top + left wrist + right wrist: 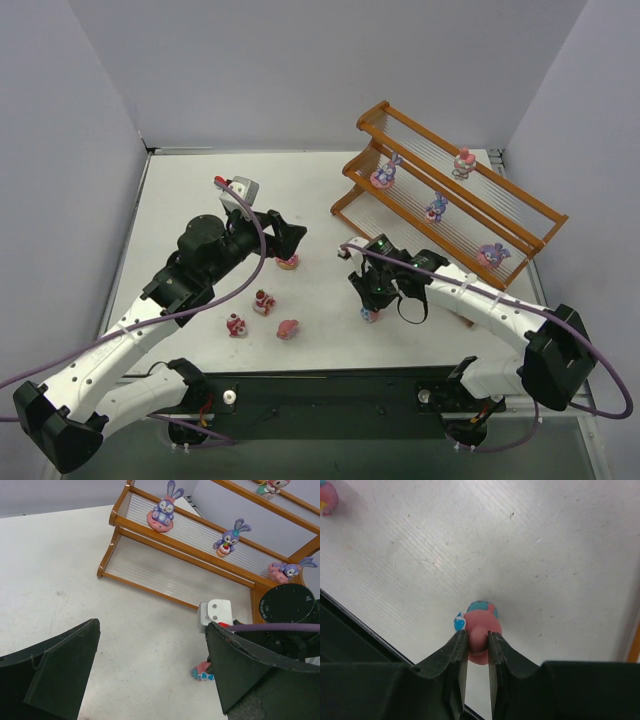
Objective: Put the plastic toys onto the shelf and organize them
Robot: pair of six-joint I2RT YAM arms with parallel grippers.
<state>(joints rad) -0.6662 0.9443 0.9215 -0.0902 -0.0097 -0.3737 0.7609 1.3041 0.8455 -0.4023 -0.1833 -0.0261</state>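
Observation:
The orange-brown shelf (520,205) stands at the back right and holds several purple bunny toys (386,172); it also shows in the left wrist view (200,565). My right gripper (370,300) is shut on a pink toy with blue marks (482,617) a little above the table; its fingers (461,645) pinch the toy's pink knob. My left gripper (288,240) is open and empty, well above a pink toy (288,263) on the table. In the left wrist view its jaws stand wide apart (150,630). Three red and pink toys (264,301) lie near the front.
The right arm (287,607) sits close to my left gripper's right finger, with the pinched toy (202,671) beside it. Another toy (326,497) shows at the top left of the right wrist view. The table's black front edge (330,385) is near.

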